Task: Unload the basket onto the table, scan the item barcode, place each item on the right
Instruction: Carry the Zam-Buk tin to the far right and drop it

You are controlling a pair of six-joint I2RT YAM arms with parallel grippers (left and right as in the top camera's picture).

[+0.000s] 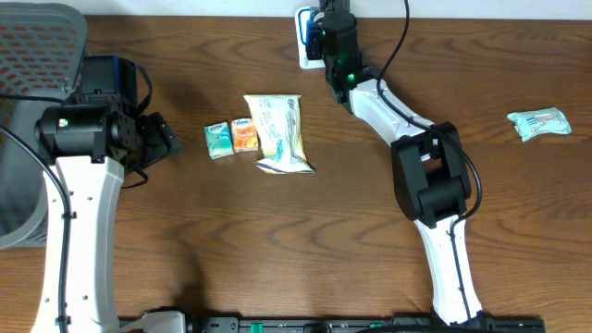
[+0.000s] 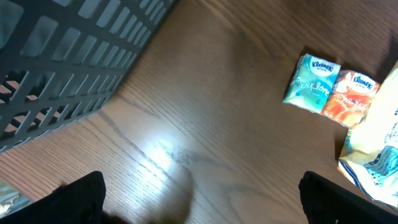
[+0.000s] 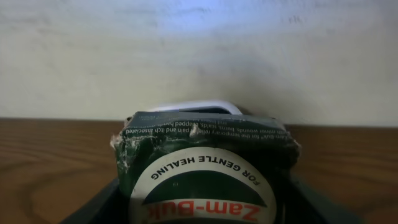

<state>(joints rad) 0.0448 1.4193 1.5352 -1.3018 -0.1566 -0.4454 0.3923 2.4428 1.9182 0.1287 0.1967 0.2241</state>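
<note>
My right gripper (image 3: 202, 208) is shut on the item, a dark green Zam-Buk box (image 3: 202, 168), with its round white label turned to the wrist camera. No barcode shows on that face. Just behind the box a white scanner (image 3: 196, 107) stands against the pale back wall. From overhead, the right gripper (image 1: 322, 35) is at the table's far edge, right beside the white scanner (image 1: 304, 42). My left gripper (image 1: 163, 139) hovers open over bare wood at the left, nothing between its fingers (image 2: 81, 199).
A teal tissue pack (image 1: 218, 140), an orange tissue pack (image 1: 244, 136) and a white-and-yellow bag (image 1: 280, 132) lie mid-table. A pale green packet (image 1: 539, 123) lies at the far right. A grey mesh basket (image 1: 28, 55) stands at the left edge.
</note>
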